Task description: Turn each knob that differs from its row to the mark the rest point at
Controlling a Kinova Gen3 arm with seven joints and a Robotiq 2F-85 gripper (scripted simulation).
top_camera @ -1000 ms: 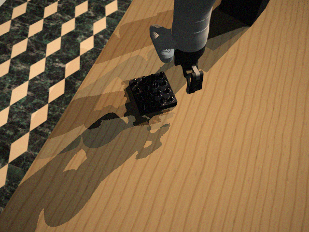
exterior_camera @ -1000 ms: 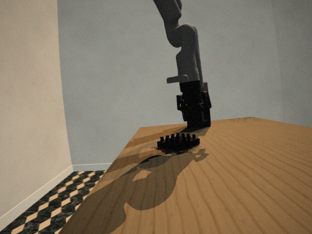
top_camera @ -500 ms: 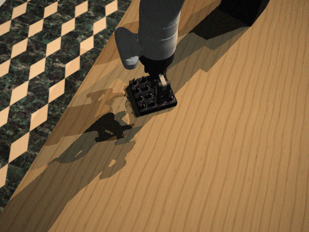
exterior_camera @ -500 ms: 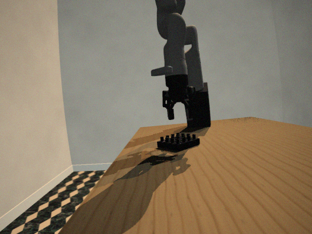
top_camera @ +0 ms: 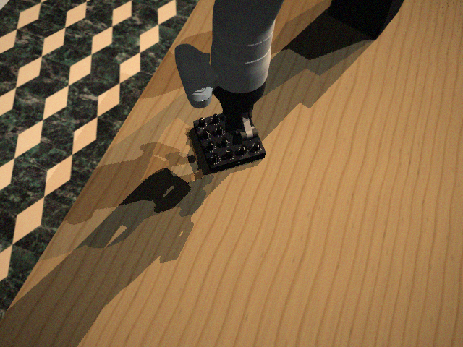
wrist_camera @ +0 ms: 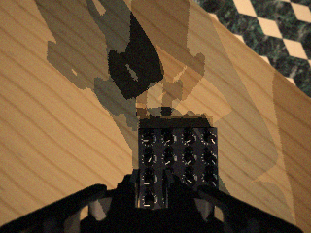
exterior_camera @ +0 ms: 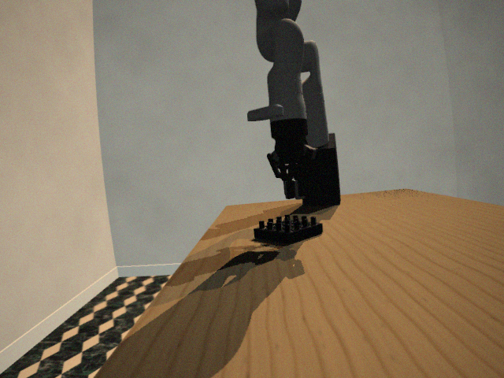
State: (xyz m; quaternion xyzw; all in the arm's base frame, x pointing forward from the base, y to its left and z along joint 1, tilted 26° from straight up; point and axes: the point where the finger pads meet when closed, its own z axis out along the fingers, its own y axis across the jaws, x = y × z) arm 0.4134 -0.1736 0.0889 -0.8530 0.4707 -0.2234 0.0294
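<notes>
Gripper [exterior_camera: 292, 189] narrowed to a small gap, clasping nothing, poised just above knob box [top_camera: 228, 143], with box standing on its feet near table [top_camera: 336, 224] edge bordering chequered floor [top_camera: 56, 74], toward far corner

Light wooden tabletop [top_camera: 336, 224], lengthwise grain, crossed by shadows. Bearing: square black knob box [top_camera: 239, 155] near one edge; tall dark block [exterior_camera: 325, 175] standing behind it.

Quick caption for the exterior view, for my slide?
Gripper hovers, holding nothing, above the black knob box on the wooden table.
</notes>
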